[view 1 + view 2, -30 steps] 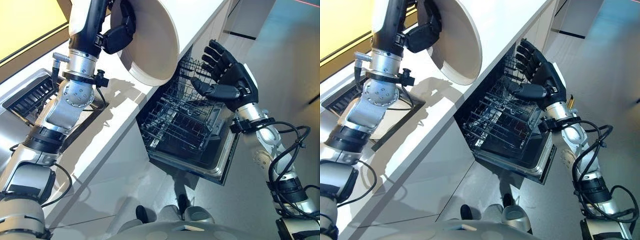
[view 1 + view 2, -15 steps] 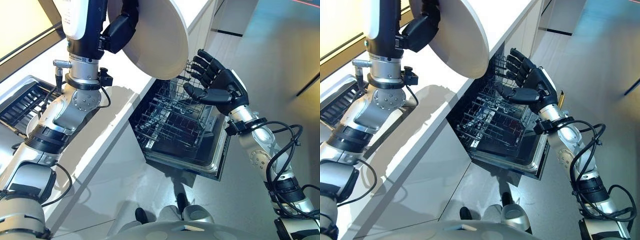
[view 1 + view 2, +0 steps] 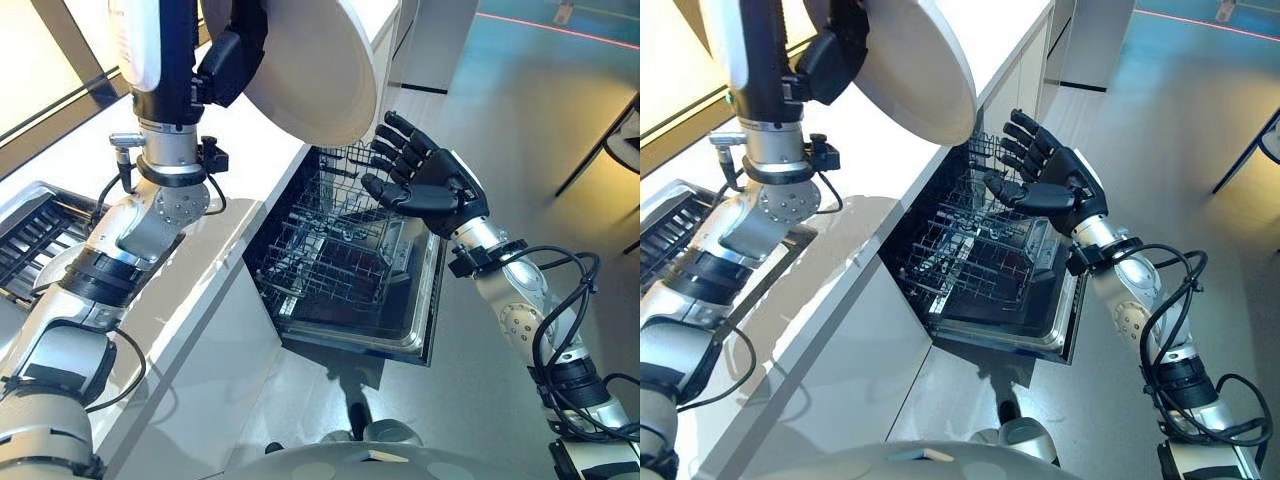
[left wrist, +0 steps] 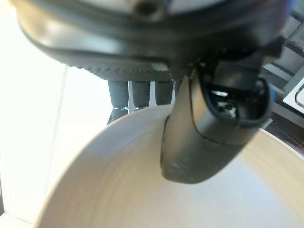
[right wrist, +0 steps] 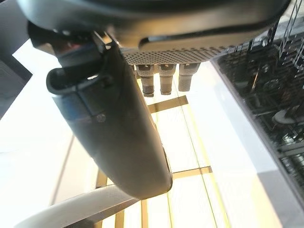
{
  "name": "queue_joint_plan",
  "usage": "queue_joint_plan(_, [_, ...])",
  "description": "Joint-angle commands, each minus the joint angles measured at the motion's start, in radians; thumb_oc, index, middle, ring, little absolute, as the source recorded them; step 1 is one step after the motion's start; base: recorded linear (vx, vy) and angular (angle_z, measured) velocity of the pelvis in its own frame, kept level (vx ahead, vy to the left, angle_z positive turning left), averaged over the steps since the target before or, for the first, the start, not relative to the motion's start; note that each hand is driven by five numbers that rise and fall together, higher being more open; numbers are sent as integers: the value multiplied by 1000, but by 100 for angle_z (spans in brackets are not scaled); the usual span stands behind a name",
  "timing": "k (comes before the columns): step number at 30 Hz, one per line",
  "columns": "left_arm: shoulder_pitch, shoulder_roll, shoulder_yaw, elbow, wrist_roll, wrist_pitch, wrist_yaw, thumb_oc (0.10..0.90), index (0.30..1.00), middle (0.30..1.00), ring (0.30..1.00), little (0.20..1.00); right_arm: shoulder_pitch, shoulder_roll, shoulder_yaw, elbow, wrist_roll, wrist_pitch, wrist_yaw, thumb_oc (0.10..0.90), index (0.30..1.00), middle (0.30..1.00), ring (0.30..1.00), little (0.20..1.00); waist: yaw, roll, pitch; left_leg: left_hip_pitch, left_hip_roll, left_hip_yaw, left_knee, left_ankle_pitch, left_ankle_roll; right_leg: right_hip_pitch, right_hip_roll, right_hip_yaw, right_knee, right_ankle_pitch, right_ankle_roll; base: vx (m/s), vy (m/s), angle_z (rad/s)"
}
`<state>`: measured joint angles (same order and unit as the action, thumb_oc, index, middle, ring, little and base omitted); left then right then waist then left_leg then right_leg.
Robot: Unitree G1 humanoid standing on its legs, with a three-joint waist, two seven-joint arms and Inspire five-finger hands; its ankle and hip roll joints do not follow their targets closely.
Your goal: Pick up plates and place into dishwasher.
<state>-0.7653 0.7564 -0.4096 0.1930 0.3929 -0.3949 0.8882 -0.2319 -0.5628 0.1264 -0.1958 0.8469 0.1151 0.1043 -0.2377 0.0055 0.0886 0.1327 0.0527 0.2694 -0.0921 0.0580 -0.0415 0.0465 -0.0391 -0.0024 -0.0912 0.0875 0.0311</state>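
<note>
Your left hand [image 3: 232,62] is raised above the counter [image 3: 215,215] and pinches a large cream plate [image 3: 310,60] — thumb [image 4: 199,142] pressed on its inner face, fingers [image 4: 142,92] behind the rim, as the left wrist view shows. The plate is tilted on edge, its lower rim hanging just above and beside your right hand [image 3: 428,185]. That right hand is spread wide, fingers straight and apart, palm turned toward the plate, touching nothing — it hovers over the open dishwasher [image 3: 345,265]. Below it the wire rack [image 3: 970,250] is pulled out over the lowered door [image 3: 425,310].
</note>
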Motion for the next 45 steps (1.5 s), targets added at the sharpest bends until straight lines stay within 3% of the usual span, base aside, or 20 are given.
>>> queue_joint_plan(1, [-159, -20, -10, 106, 13, -36, 63, 100, 300, 300, 300, 200, -54, 35, -29, -130, 79, -93, 50, 800, 900, 900, 900, 900, -18, -7, -83, 21, -38, -7, 5, -66, 15, 28, 9, -35, 14, -13, 66, 18, 0, -5])
queue_joint_plan(9, [-106, -103, -39, 210, 43, -66, 69, 100, 300, 300, 300, 200, -56, 74, -16, -141, 126, -80, 93, 800, 900, 900, 900, 900, -30, -13, -82, 26, -33, 15, 5, -64, 19, 24, 13, -25, 14, -10, 65, 16, -2, -8])
queue_joint_plan(25, [-27, -250, -59, 326, 74, -138, 83, 100, 300, 300, 300, 200, -75, 103, -29, -171, 176, -83, 48, 800, 900, 900, 900, 900, -44, -30, -84, 31, -27, 36, 5, -65, 24, 26, 20, -12, 13, -10, 61, 0, 0, 0])
queue_joint_plan(33, [-23, -274, -84, 314, 67, -125, 69, 100, 300, 300, 300, 200, -88, 113, -32, -172, 182, -97, 29, 800, 900, 900, 900, 900, -46, -31, -83, 32, -27, 43, 5, -67, 25, 25, 19, -13, 10, -6, 63, 0, 0, 0])
queue_joint_plan(35, [-17, -277, -87, 306, 70, -122, 68, 100, 300, 300, 300, 200, -88, 112, -37, -178, 183, -98, 26, 100, 300, 300, 300, 200, -47, -29, -83, 31, -27, 44, 5, -67, 25, 25, 19, -12, 8, -5, 64, 0, 0, 0])
queue_joint_plan(45, [-36, -245, -101, 284, 69, -111, 62, 100, 300, 300, 300, 200, -83, 104, -32, -164, 161, -73, 11, 100, 300, 300, 300, 200, -52, -21, -82, 31, -24, 52, 5, -65, 22, 22, 19, -12, 9, -3, 65, 0, 0, 0])
